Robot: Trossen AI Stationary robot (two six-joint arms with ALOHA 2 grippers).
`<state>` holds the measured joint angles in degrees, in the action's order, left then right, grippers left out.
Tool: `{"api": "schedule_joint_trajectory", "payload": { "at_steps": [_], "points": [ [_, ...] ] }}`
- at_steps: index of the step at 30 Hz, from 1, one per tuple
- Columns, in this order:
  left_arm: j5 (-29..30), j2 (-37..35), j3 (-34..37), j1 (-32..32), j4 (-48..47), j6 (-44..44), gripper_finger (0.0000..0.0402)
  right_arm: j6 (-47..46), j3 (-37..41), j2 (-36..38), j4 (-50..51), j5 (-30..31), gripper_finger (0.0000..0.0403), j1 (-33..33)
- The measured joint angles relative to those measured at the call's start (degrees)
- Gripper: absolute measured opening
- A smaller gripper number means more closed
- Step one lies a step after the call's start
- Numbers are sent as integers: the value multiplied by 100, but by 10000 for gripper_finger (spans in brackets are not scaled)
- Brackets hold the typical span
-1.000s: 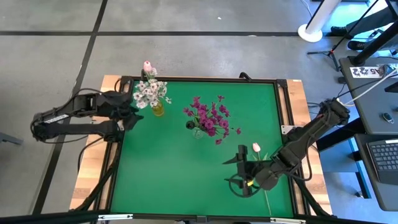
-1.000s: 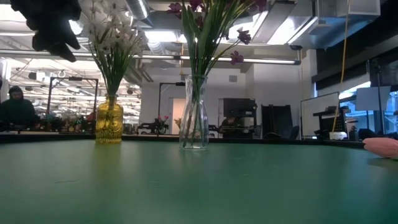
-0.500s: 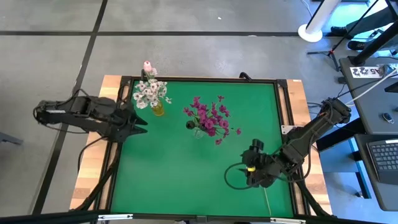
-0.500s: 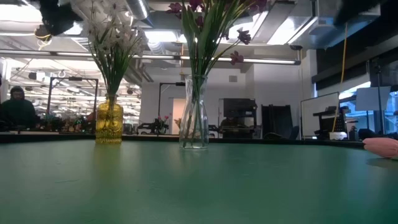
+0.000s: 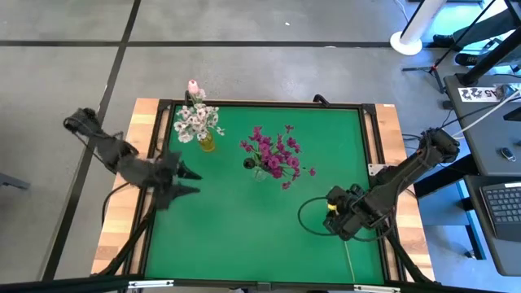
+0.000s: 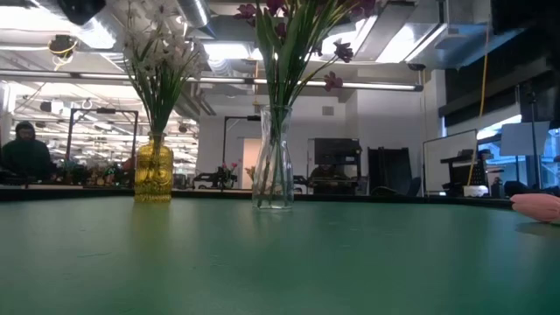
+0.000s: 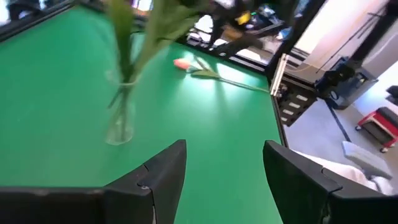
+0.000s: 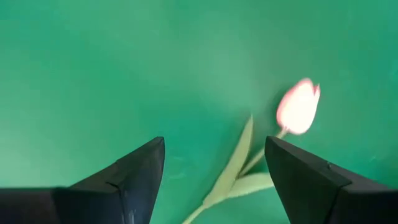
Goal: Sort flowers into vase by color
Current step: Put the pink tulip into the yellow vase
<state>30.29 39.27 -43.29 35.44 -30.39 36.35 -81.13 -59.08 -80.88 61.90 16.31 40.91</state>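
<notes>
A pale pink tulip (image 8: 298, 106) lies flat on the green mat (image 5: 244, 228) near the right front. In the high view only its stem (image 5: 350, 262) shows below my right gripper (image 5: 332, 212). That gripper hovers over it, open and pointing down (image 8: 214, 168), the bud beyond its right fingertip and the leaves between its fingers but apart from them. White flowers (image 5: 195, 122) stand in a yellow vase (image 6: 154, 171). Magenta flowers (image 5: 277, 153) stand in a clear vase (image 6: 274, 171). My left gripper (image 5: 189, 181) is open and empty near the mat's left edge (image 7: 224, 168).
Another pink bud (image 5: 193, 86) shows just beyond the table's far edge, behind the yellow vase. A black frame (image 5: 260, 104) borders the mat. The tulip's bud also shows at the right edge of the low view (image 6: 538, 206). Bare mat lies along the near side.
My left gripper has drawn away from the yellow vase toward the table's near edge, its arm swinging a little to the right. My right gripper has turned and shifted a little toward the table's right edge, so that it now covers the tulip's bud in the high view. The tulip has stayed put.
</notes>
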Motion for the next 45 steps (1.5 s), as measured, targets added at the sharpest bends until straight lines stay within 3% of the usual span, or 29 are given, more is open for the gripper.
{"api": "schedule_joint_trajectory", "payload": {
  "at_steps": [9, 15, 20, 23, 28, 34, 38, 45],
  "points": [
    [1496, 1520, 344, 1271, 1638, -79, 207, -1183, 1038, 0, -710, -714, 276, 275],
    [2174, 2540, 348, 1523, 2410, 58, 207, -1957, 1054, 2, -448, -813, 276, 458],
    [2433, 3414, 348, 1578, 3556, -279, 207, -2063, 1054, -174, -639, -791, 276, 454],
    [2228, 3826, 348, 1575, 4427, -779, 207, -2028, 1054, -394, -864, -793, 276, 450],
    [1183, 4325, 348, 1276, 5705, -1580, 207, -1914, 1054, -739, -983, -870, 276, 450],
    [-313, 4726, 348, 523, 6384, -1856, 207, -1912, 1054, -950, -1003, -972, 276, 450],
    [-958, 4849, 348, 162, 6763, -2014, 206, -1911, 1054, -984, -1005, -971, 276, 448],
    [-1085, 4845, 843, 94, 7907, -2391, 195, -1907, 1053, -845, -939, -1057, 275, 448]
  ]
}}
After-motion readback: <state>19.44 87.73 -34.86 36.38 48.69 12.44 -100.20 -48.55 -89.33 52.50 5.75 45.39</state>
